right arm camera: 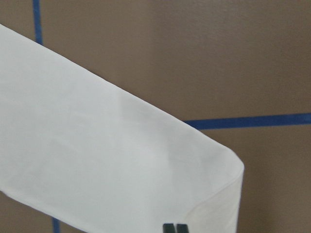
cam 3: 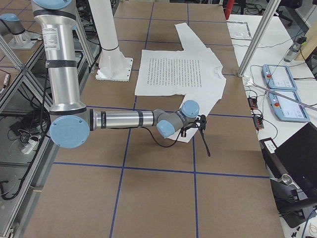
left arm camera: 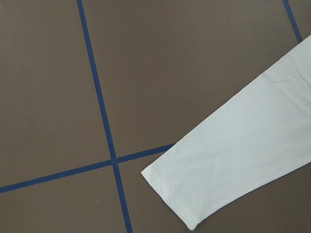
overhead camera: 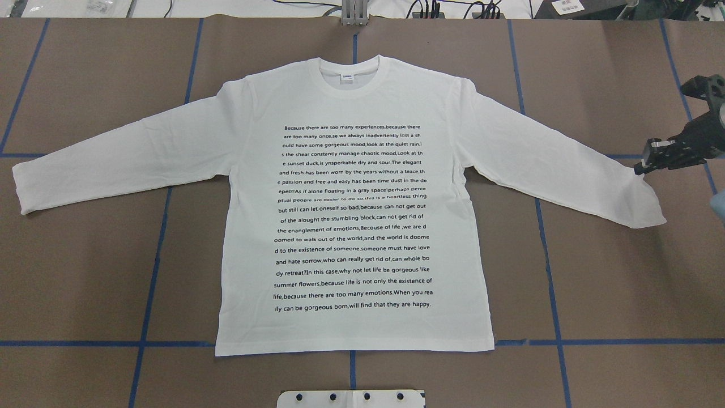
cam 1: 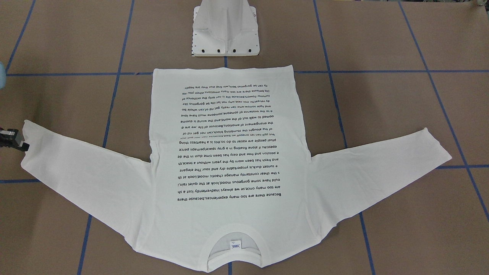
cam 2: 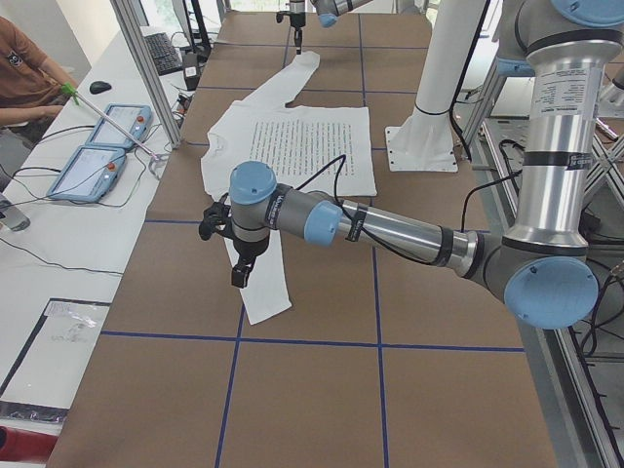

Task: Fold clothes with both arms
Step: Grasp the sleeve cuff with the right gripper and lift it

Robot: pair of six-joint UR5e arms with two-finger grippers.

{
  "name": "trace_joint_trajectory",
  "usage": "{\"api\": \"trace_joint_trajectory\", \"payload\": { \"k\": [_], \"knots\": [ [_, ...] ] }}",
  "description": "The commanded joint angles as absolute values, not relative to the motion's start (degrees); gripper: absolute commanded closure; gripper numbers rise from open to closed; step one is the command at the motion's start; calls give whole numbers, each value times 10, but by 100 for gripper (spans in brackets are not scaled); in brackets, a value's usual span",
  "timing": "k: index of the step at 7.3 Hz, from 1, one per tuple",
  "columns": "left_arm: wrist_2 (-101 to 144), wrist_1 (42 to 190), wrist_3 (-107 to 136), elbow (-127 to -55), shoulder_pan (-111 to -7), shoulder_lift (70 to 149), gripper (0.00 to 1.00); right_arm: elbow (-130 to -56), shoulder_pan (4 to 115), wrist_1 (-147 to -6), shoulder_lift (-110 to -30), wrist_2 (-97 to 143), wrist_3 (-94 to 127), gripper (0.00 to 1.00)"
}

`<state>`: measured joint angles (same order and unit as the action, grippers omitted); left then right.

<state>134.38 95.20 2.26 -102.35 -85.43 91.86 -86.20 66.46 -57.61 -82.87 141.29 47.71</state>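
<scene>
The left arm (cam 2: 390, 229) is held out high toward the left end of the surface (overhead camera: 85, 283). The left tool (cam 2: 239, 276) is hanging well above the cuff of the left sleeve (overhead camera: 113, 170). It is showing only in the side view, so I cannot tell whether its fingers are apart or together. The left wrist view is showing that cuff lying flat beside a crossing of blue tape lines (left arm camera: 104, 145).

The T-shirt (overhead camera: 351, 334) is lying flat in the middle of the surface. Its printed text (overhead camera: 354, 221) is facing up and both sleeves are spreading out toward the two ends. Its collar (overhead camera: 354, 63) and neck label (overhead camera: 346, 77) are pointing at the far edge, on the operators' side. Its hem is running along the tape line near the robot's edge, just ahead of the white pedestal base (overhead camera: 351, 398).

The right sleeve (overhead camera: 555, 164) is stretching toward the right end of the surface, and the right arm (cam 3: 124, 119) is lying low over there. The right tool (overhead camera: 643, 165) is touching the far corner of that cuff. In the right wrist view its fingertips (right arm camera: 168, 227) are sitting together over the white cloth at the cuff's edge. Whether any cloth is being pinched between them I cannot tell.
</scene>
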Motion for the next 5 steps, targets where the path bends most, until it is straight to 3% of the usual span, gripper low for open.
{"api": "trace_joint_trajectory", "payload": {
  "k": [1, 3, 5],
  "knots": [
    [1344, 954, 21, -1024, -854, 918, 0, -864, 604, -579, -702, 1406, 677, 100],
    [1344, 955, 20, -1024, -854, 918, 0, -828, 521, -581, -568, 1307, 840, 100],
    [1345, 955, 20, -1024, -854, 917, 0, -737, 477, -577, -422, 1217, 936, 100]
  ]
}}
